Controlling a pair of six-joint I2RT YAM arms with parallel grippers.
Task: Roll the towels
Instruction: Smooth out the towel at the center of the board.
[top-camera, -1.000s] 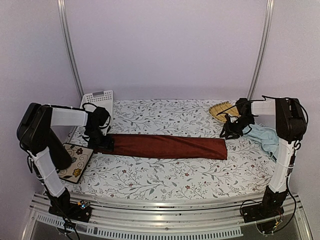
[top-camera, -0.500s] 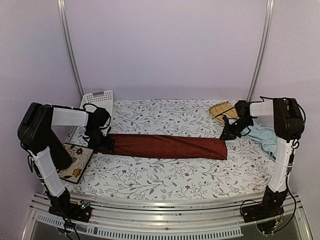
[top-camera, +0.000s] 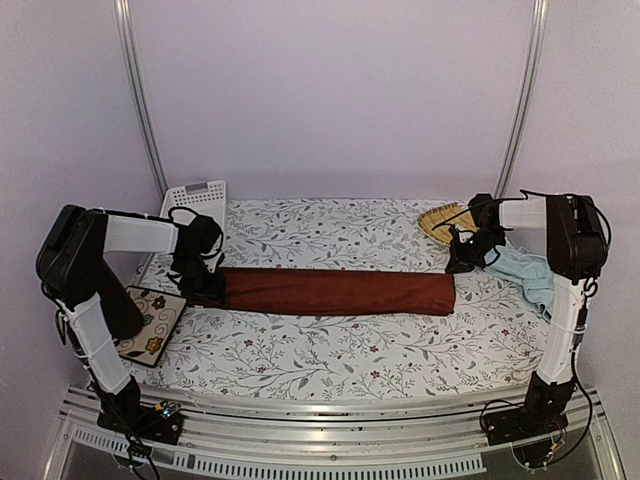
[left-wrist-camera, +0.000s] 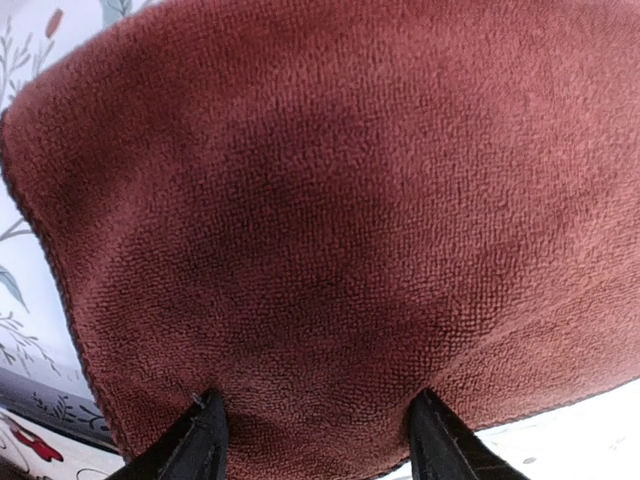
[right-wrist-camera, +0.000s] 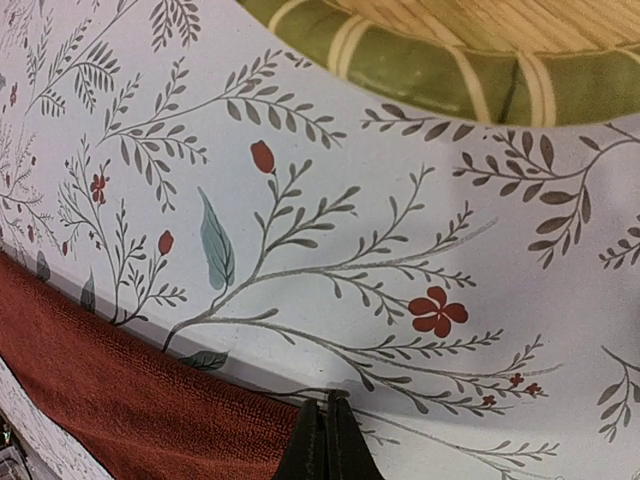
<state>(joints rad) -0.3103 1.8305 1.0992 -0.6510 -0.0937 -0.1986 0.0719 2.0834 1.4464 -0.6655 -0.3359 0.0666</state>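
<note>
Our rust-red towel (top-camera: 335, 292) lies folded into a long flat strip across the flowered tablecloth (top-camera: 330, 355), with no roll begun at either end. The light blue towel (top-camera: 530, 272) sits crumpled at the right edge. We judge one towel folded and the rolling of both left to do. Our left gripper (left-wrist-camera: 318, 440) stands over the strip's left end, jaws wide; our right gripper (right-wrist-camera: 325, 432) is at its far right corner, fingers pressed together, and we cannot tell whether they pinch cloth

At the left gripper (left-wrist-camera: 318, 402) the rust-red towel (left-wrist-camera: 330, 230) is matt, nubbly terry; beyond the right gripper (right-wrist-camera: 325, 405) lie smooth tablecloth (right-wrist-camera: 420, 230) and woven bamboo mat (right-wrist-camera: 500, 30).
</note>
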